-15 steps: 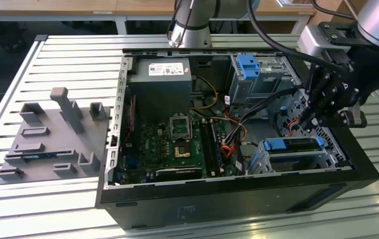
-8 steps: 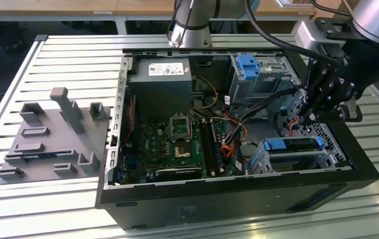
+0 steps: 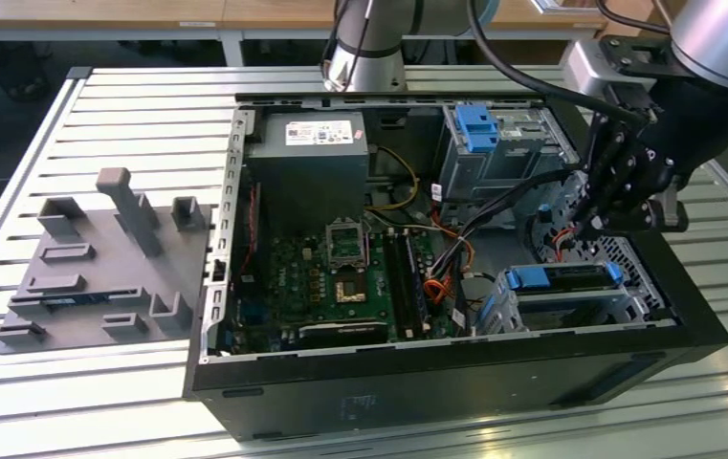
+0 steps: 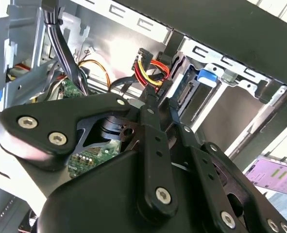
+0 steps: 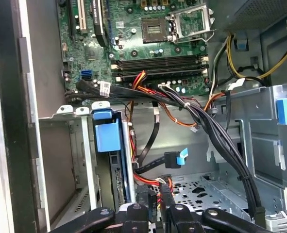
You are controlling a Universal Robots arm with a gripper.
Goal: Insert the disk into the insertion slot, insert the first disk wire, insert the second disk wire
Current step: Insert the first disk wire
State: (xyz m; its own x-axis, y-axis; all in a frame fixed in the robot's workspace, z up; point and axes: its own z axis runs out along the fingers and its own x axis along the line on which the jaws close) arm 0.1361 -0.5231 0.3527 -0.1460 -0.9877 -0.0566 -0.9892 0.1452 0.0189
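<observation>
Blue-framed disk (image 3: 565,277) sits in the insertion slot (image 3: 517,308), close beneath the hand (image 3: 593,225), in the exterior view. In the second wrist view, the part-open hand is at the red-yellow disk wire (image 4: 152,68). The cable is probably limp and light, so the rigid plug (image 4: 158,93) is the place to hold. In the first wrist view, the disk stands just beside the hand.

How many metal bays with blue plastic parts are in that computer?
2. A taller bay with a blue latch stands higher in the exterior view; the insertion slot, lower toward the exterior view's right, holds the disk. Cables may hide more.
</observation>
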